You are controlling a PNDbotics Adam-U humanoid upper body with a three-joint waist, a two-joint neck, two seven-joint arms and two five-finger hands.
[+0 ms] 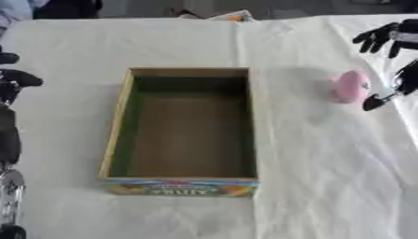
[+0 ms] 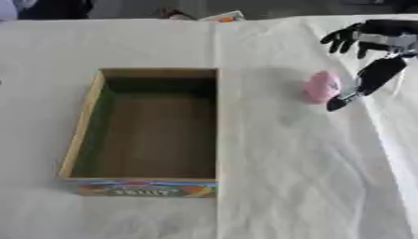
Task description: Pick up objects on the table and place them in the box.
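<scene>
Right eye view shows our box empty mid-desk; the pink object lies toward the right edge, our right hand open-fingered beside it, so we have yet to grasp

Box at table centre; rounded object at two o'clock from it, right hand just beside; left hand at nine o'clock.

White tablecloth; colourful flat item at far edge.
</scene>
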